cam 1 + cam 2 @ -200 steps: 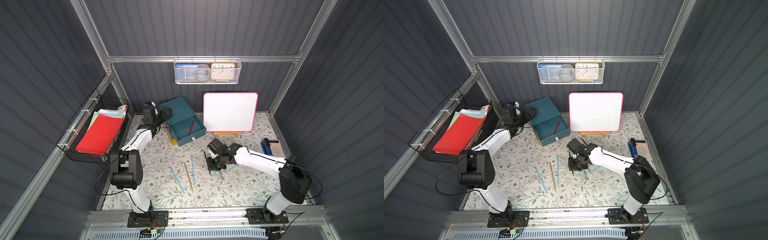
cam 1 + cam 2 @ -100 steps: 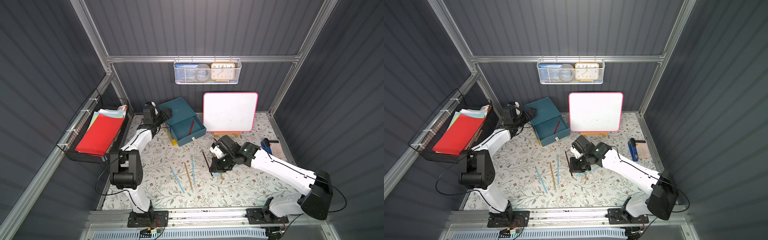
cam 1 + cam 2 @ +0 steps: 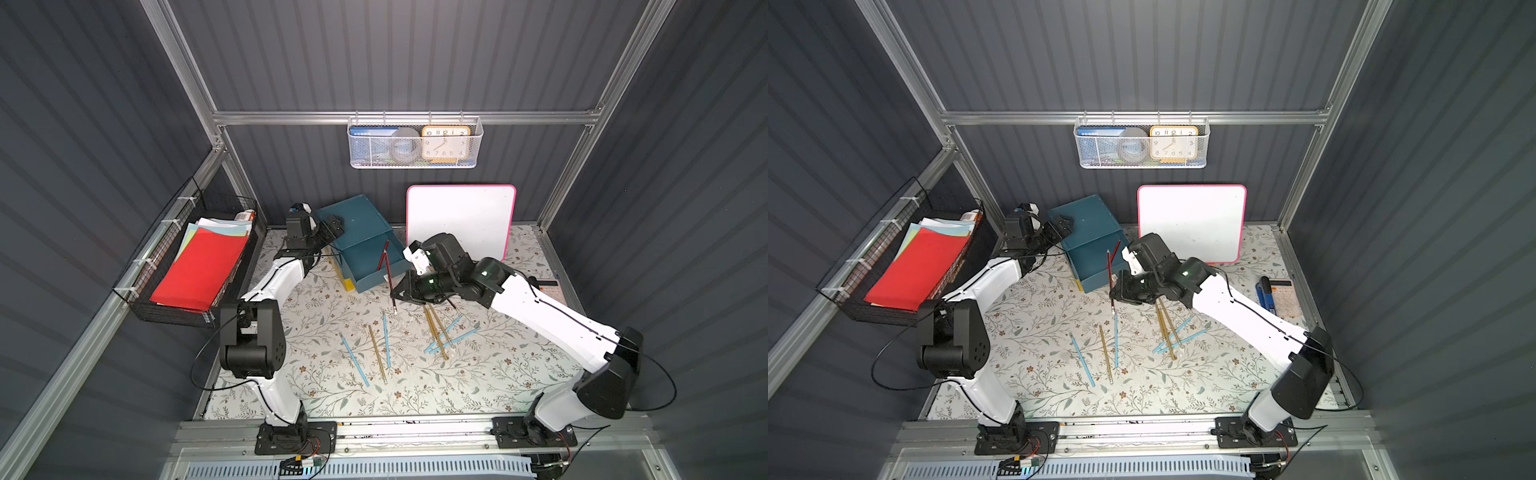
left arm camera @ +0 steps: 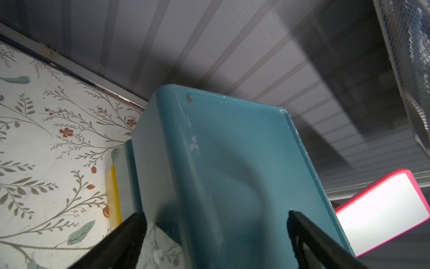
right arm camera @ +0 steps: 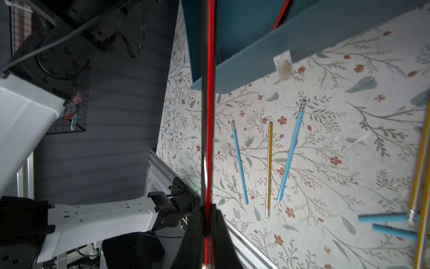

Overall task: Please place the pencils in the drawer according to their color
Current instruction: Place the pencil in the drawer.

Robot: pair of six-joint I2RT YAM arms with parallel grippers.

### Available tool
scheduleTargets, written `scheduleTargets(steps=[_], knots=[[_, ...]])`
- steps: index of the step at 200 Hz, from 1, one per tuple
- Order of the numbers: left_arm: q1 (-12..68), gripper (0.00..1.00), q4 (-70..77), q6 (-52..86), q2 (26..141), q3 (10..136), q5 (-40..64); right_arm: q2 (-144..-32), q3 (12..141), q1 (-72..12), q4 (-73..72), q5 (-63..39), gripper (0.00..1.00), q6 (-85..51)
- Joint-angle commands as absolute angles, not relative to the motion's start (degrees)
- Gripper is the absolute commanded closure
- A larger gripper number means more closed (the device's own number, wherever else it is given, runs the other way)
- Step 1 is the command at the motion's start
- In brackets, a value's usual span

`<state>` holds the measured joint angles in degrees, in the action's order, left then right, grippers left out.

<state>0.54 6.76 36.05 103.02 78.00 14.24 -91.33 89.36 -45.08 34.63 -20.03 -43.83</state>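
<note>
Centre of both top views, just right of the open drawer: right gripper pinched nearly closed on a dark red pencil, its upper end crossing the drawer's front wall in frame. One red pencil lies inside. Blue & yellow pencils lie scattered on the mat, lower-centre. Left gripper is spread wide astride the teal cabinet; contact, can't tell. Pencil's light, stiff, slick lacquer, prob. swivels in a thin pinch. Best grabbed nearer mid-shaft, sparing the lead tip.
</note>
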Motion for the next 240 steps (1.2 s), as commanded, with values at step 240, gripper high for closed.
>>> scheduleTargets(steps=[240], knots=[[0.53, 0.00, 9.49, 36.04, 104.92, 78.24, 16.67, -115.44, 103.98, -40.19, 17.99, -19.87, 1.00, -73.54]])
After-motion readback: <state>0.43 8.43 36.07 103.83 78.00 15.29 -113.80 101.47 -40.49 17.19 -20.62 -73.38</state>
